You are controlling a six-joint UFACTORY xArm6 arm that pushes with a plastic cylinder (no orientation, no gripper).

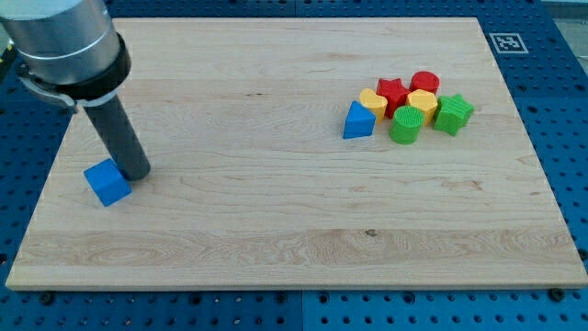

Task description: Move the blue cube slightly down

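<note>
The blue cube (107, 182) lies on the wooden board (276, 202) near the view's left edge. My tip (134, 173) rests on the board just to the right of the cube, touching or almost touching its upper right side. The dark rod slants up toward the view's top left corner.
A cluster of blocks sits at the view's upper right: a blue triangular block (358, 120), a yellow block (372, 100), a red star (392, 92), a red cylinder (424, 83), a yellow hexagon (422, 103), a green cylinder (405, 125) and a green star (453, 113).
</note>
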